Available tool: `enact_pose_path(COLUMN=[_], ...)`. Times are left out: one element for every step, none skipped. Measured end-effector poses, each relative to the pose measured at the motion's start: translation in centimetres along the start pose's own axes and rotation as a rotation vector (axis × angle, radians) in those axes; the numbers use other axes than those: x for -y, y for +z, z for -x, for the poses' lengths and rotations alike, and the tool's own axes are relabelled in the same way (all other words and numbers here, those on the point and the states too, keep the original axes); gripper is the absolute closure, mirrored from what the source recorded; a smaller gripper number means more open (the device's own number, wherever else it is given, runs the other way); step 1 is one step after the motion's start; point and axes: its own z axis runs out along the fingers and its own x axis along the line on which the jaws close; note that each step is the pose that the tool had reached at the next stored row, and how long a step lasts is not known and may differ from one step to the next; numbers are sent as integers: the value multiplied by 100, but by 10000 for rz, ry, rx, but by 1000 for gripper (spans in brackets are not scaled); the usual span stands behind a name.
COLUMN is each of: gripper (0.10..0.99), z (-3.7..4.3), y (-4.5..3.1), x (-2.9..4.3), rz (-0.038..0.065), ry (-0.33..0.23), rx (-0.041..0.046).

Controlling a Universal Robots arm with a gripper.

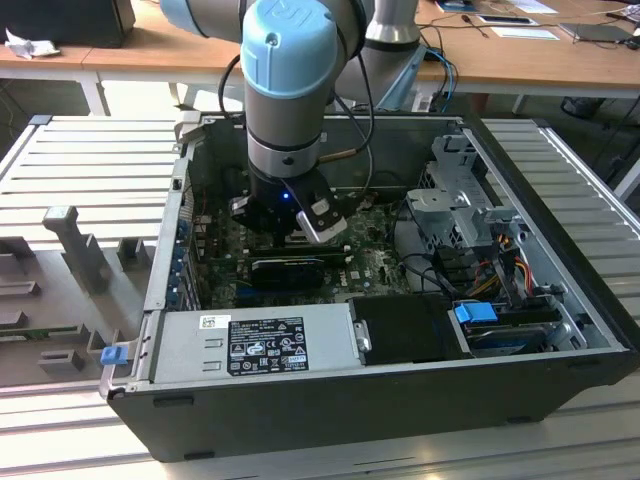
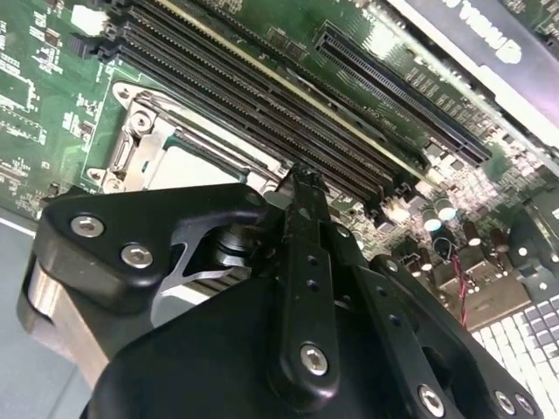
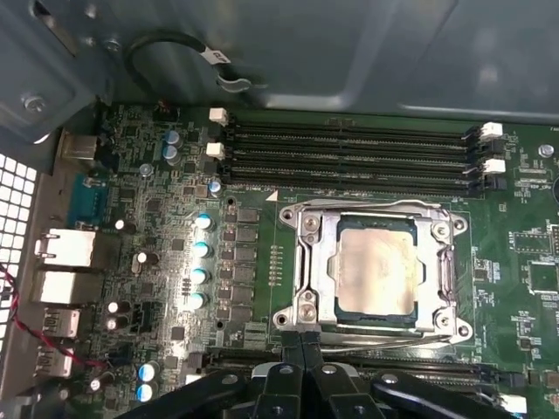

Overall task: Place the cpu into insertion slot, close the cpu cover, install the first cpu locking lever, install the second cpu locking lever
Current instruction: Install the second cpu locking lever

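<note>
My pincer [image 3: 301, 349] pinched closed, empty, at cpu cover [image 3: 316, 262] edge; cpu [image 3: 378, 266] seated. Risk: fingertips slip off lever, gouge motherboard [image 3: 253, 262].

Open computer case [image 1: 330, 400] resting on ribbed metal bench [image 1: 100, 170]

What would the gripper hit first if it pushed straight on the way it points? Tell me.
Probably the edge of the cpu cover beside the cpu, since the gripper sits at the socket's rim; depth is unclear.
</note>
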Motion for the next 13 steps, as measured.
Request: enact_pose_path(gripper=[980, 980, 980, 980, 980, 980, 980, 980, 980, 980, 980, 980, 980], z=[-4, -16, -30, -38, -40, -44, -45, -46, -46, -46, -51, -58, -59], y=[24, 46, 61, 69, 74, 83, 98, 112, 121, 134, 146, 147, 147], x=[5, 9, 11, 12, 14, 15, 18, 21, 23, 25, 27, 27, 27], rz=[45, 121, 207, 272, 330, 409, 495, 574, 635, 742, 815, 846, 852], ry=[-3, 0, -3, -5, -8, -8, -9, -9, -11, -13, -15, -13, -15], rx=[2, 7, 13, 16, 19, 24, 29, 32, 37, 45, 49, 49, 49])
